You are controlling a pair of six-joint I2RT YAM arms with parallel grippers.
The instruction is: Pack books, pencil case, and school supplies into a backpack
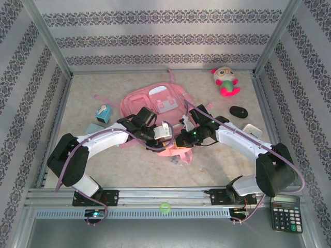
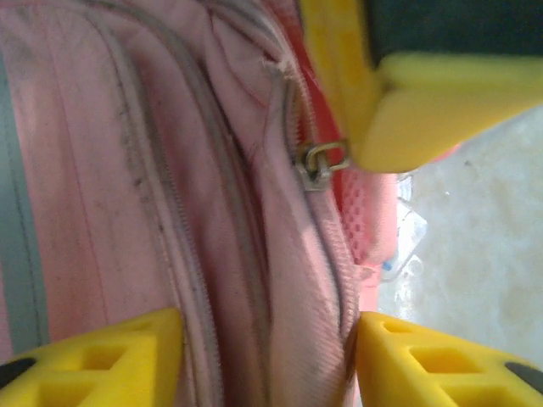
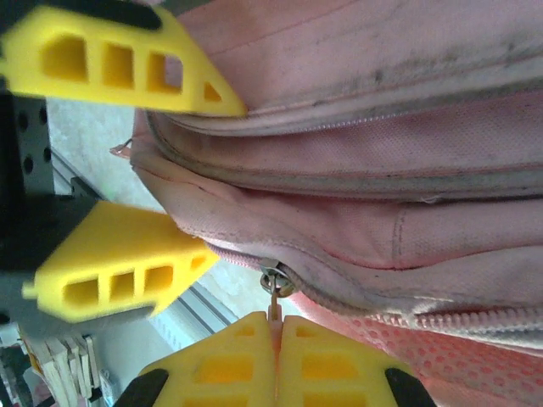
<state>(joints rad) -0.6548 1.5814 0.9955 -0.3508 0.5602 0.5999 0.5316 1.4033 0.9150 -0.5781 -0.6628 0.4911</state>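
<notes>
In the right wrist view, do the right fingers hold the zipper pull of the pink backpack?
Yes, the right fingers are pressed together on the zipper pull of the backpack.

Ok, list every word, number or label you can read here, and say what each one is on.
No text can be read in these views.
On the calculator: key markings too small to read.
On the teal box: any print too small to read.
On the backpack: no lettering legible, even close up from the wrist views.

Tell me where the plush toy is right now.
Overhead, the plush toy lies near the far right corner, right of the backpack, just beyond a black oval object.
</notes>
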